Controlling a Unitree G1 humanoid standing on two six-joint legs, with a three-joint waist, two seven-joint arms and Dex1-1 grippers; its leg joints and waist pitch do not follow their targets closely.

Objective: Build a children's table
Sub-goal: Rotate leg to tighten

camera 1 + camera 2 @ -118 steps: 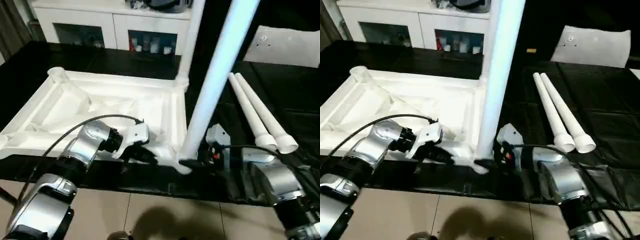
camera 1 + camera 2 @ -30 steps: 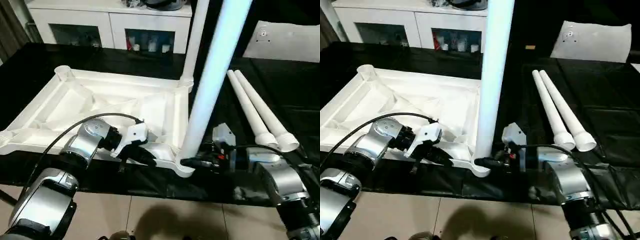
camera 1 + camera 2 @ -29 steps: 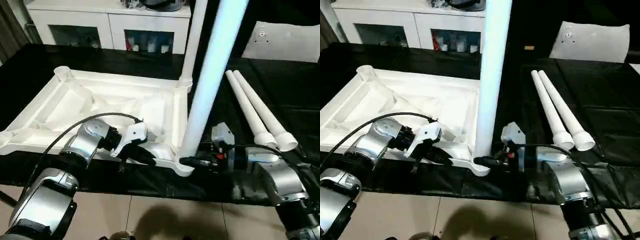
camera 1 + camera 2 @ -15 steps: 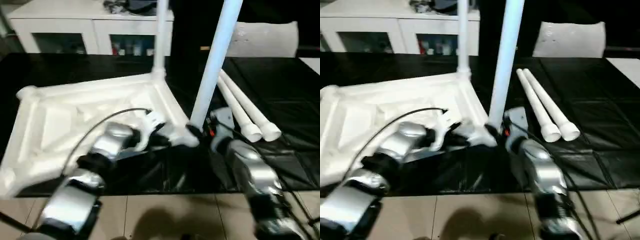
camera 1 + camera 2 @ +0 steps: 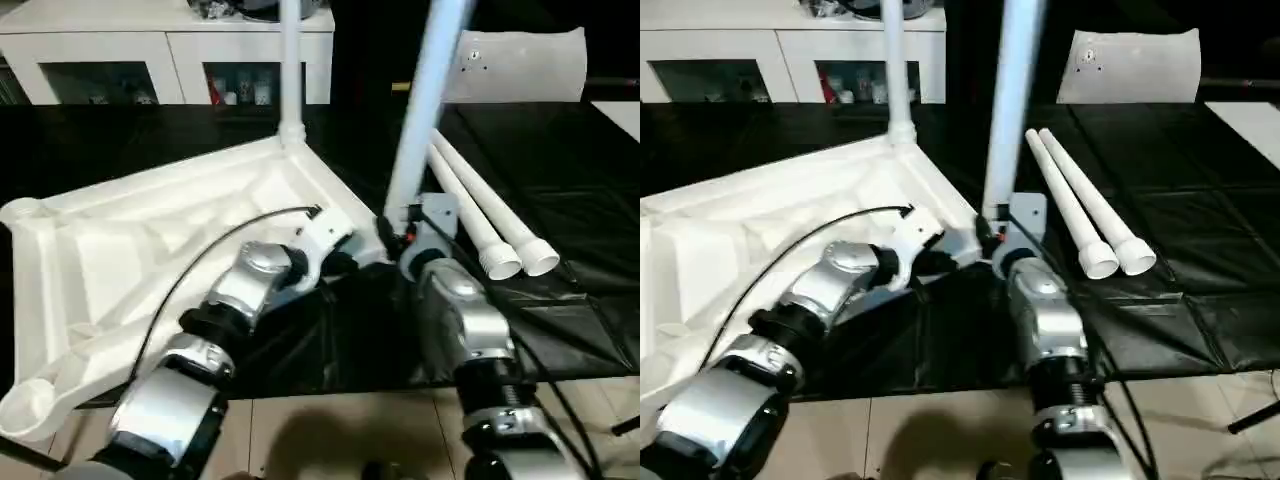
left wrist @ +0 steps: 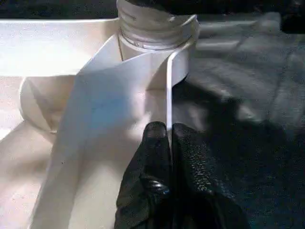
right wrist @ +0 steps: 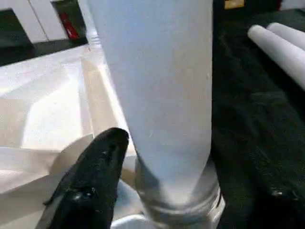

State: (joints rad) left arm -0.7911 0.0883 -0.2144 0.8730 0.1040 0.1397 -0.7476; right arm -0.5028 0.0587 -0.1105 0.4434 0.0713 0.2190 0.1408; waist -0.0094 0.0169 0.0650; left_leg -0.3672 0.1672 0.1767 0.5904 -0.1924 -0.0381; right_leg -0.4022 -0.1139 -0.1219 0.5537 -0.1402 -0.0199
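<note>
Two loose legs (image 5: 480, 215), no readable labels anywhere.

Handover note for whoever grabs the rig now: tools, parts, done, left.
Left tool: shut on the tabletop's rim by the near corner socket.
Right tool: astride the base of the near leg; grip unclear.
Tabletop: underside up on the black cloth, skewed.
Done: two legs stand in sockets, the near leg and the far leg.
Left: two loose legs lie side by side on the cloth to the right; two sockets on the left are empty.
</note>
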